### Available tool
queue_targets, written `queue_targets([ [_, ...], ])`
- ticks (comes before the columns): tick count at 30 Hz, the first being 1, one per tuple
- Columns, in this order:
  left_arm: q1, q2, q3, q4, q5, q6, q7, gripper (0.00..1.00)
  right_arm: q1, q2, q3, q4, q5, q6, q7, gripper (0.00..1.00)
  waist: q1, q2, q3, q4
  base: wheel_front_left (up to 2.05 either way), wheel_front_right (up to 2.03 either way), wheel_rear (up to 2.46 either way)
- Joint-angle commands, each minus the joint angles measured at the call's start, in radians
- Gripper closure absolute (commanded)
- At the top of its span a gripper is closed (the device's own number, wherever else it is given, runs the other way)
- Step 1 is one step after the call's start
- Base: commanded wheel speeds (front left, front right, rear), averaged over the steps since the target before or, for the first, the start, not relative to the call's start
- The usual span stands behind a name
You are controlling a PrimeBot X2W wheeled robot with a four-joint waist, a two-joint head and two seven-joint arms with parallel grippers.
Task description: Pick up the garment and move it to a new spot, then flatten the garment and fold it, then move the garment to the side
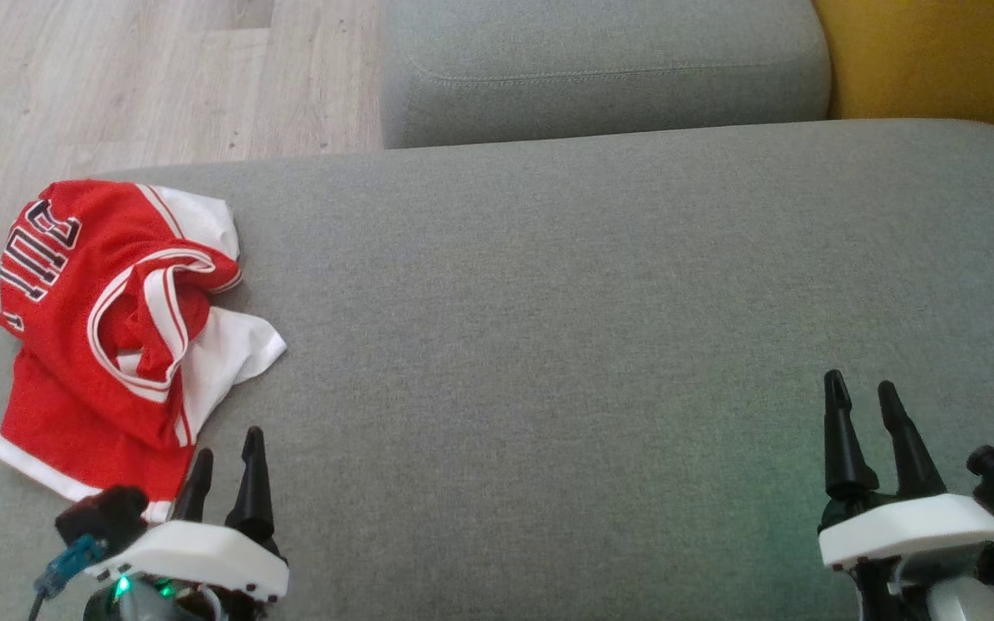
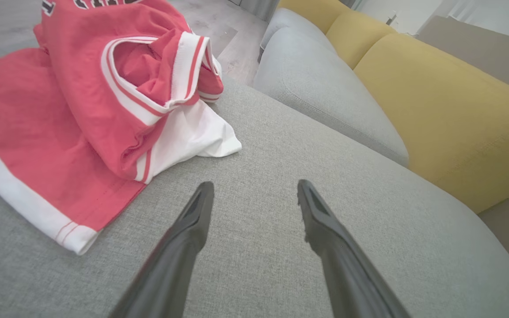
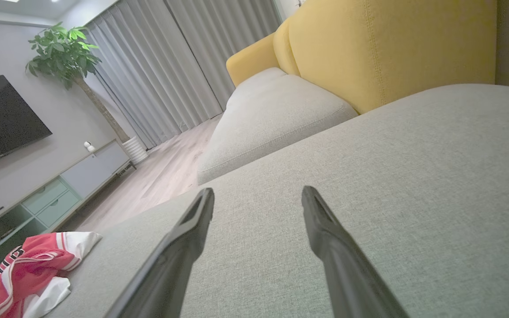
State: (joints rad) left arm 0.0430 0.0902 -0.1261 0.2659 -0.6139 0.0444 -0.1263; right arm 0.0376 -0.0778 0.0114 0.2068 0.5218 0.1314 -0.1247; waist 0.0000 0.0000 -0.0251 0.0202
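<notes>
Since the first pick turns on where the jersey [image 1: 109, 336] sits relative to the arms, that's what I looked at. It's a crumpled red-and-white heap on the left end of the grey seat [image 1: 592, 345], right by the edge.

Its long axis runs roughly near-to-far. The white-banded hem [image 1: 48, 474] is at the near end and the lettering [image 1: 40, 250] is at the far end. An armhole or neck opening is bunched up in the middle, with a white flap poking out to the right.

The left gripper [image 1: 228, 444] is clearly the closer one. It's just beside the near-right corner of the hem, so the jersey lies up and to the left of it. In the wrist view its fingers are spread apart over bare cushion, with nothing between them and not touching cloth.

The right gripper [image 1: 859, 381] is well apart, over on the right side of the seat. It's also spread wide and empty. My guess is the left arm makes the grab, reaching far-left onto the heap.

As for writing, there are dark block letters with a white outline on the red. They're turned sideways and partly folded under, so I can't read a full word. Could be "ULL"-something, but I wouldn't swear to it. I can't see any brand tag.
</notes>
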Motion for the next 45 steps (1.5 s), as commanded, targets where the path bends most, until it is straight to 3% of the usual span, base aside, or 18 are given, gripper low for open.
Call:
queue_targets([
  [1,-0.024,0.019,0.011,-0.035,0.033,0.005,-0.015,0.00,-0.024,-0.024,0.017,-0.031,-0.035,0.000,-0.015,0.00,0.0000,0.0000,0.000,0.000,0.00,0.00,0.00],
  [29,0.004,0.044,-0.010,-0.041,0.398,0.042,-0.103,0.00,-0.028,-0.044,-0.015,0.043,-0.341,-0.001,-0.104,0.00,0.0000,0.0000,-0.004,0.008,0.00,0.00,0.00],
  [45,0.004,0.042,0.006,-0.025,0.521,0.030,-0.136,0.00,-0.027,-0.052,0.009,0.077,-0.394,-0.001,-0.137,0.00,0.0000,0.0000,-0.005,0.002,0.00,0.00,0.00],
])
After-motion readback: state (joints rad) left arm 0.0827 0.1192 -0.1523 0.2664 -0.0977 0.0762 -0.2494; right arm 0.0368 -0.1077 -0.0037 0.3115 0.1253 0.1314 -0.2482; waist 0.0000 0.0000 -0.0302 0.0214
